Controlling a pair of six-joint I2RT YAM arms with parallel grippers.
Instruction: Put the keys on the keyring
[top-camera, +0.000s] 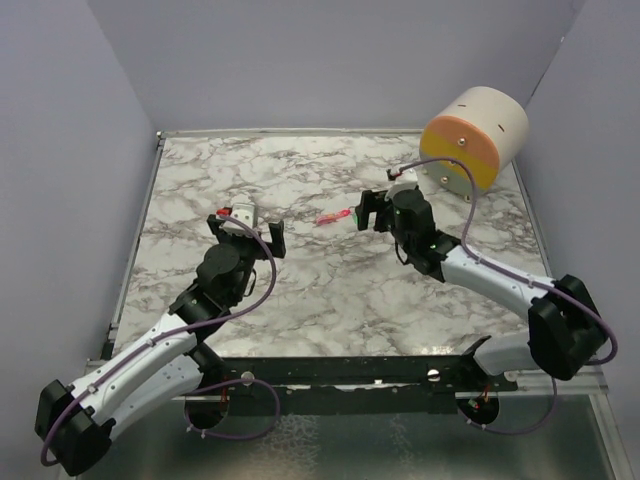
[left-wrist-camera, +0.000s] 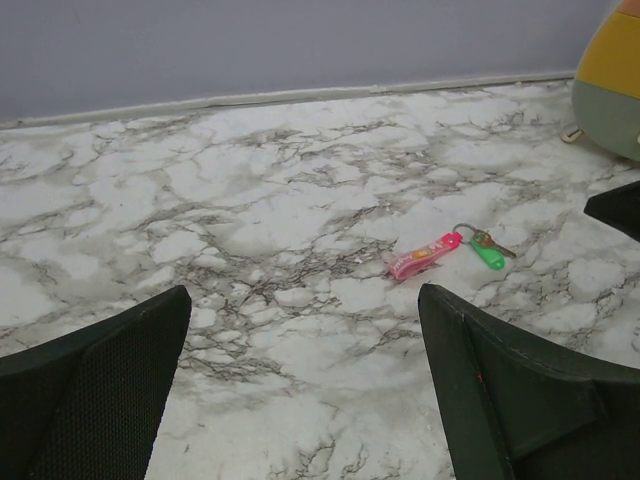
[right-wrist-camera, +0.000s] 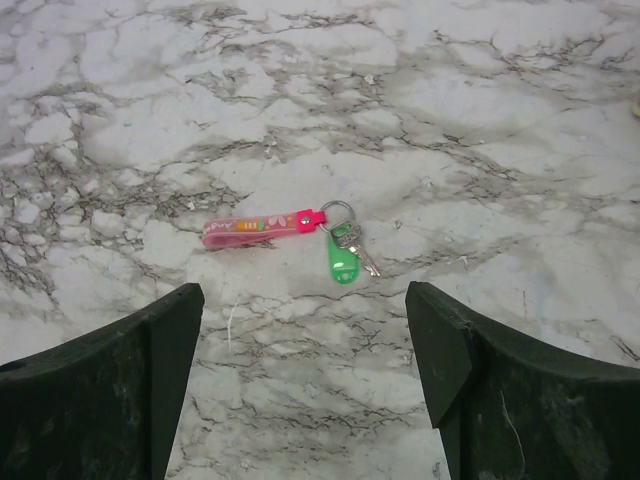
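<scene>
We are holding the right gripper (right-wrist-camera: 305, 300) over the marble table (top-camera: 300, 300) with its jaws spread wide and nothing between them. The keys (top-camera: 333, 217) are lying flat on the marble just ahead of these jaws, roughly centred on the gap. The pink-red piece (right-wrist-camera: 255, 227) is stretching off toward the left finger's side. Its end is meeting the keyring (right-wrist-camera: 337, 212). The green piece (right-wrist-camera: 343, 264) is lying on the near side of the ring, touching it, and a small metal key (right-wrist-camera: 362, 255) is resting against the green piece on the right finger's side. We cannot tell whether each piece is threaded on the ring or only lying against it.

We are also holding the left gripper (left-wrist-camera: 305, 330) with its jaws spread wide and gripping nothing. From it, the same cluster is lying farther ahead and off toward the right finger's side. Only veined marble is showing between these fingers and the keys. A dark finger of the right gripper is poking in at the right edge of the left wrist view, just past the keys.

A large drum (top-camera: 478, 135), cream with an orange face, is sitting tilted well behind the right gripper's jaws, near the table's far corner. The pale wall (left-wrist-camera: 300, 50) is running along the table's far edge, well ahead of the left jaws.
</scene>
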